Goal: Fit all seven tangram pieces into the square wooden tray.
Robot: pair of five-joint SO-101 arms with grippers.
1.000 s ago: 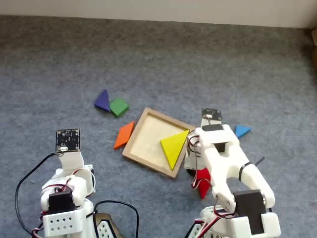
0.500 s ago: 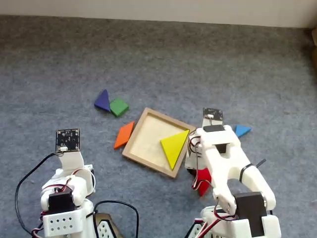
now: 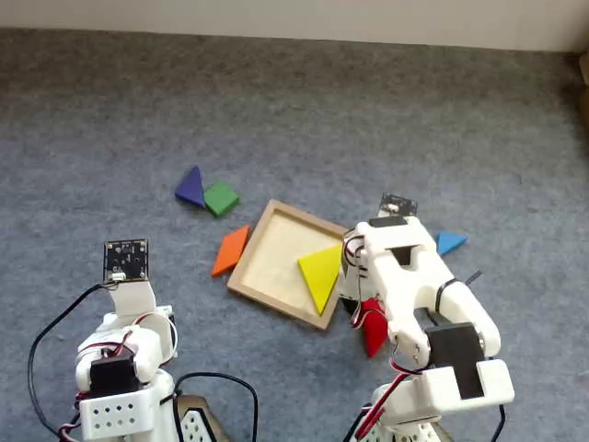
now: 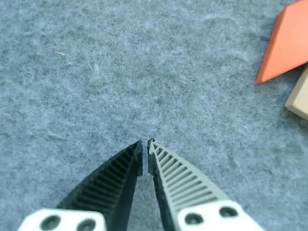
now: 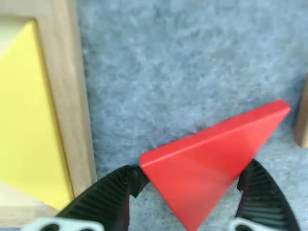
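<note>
The square wooden tray (image 3: 250, 247) lies mid-table with a yellow triangle (image 3: 322, 272) inside it. Just off its near right side a red triangle (image 3: 373, 331) lies on the carpet. My right gripper (image 3: 368, 313) is low over it, open, a finger on either side of the red triangle (image 5: 211, 163) and close against its edges. The tray rim (image 5: 72, 96) and yellow triangle (image 5: 29, 120) sit beside it. My left gripper (image 4: 145, 144) is shut and empty above bare carpet, with the orange parallelogram (image 4: 288, 43) and a tray corner (image 4: 301, 96) farther off.
An orange parallelogram (image 3: 231, 250) lies against the tray's left side. A dark blue triangle (image 3: 190, 187) and a green square (image 3: 221, 198) lie beyond it. A small light blue triangle (image 3: 449, 242) lies right of the right arm. A tan wooden edge (image 5: 303, 110) sits by the red triangle.
The right arm has moved slightly farther out and turned a little over the red triangle. The left arm has kept still.
</note>
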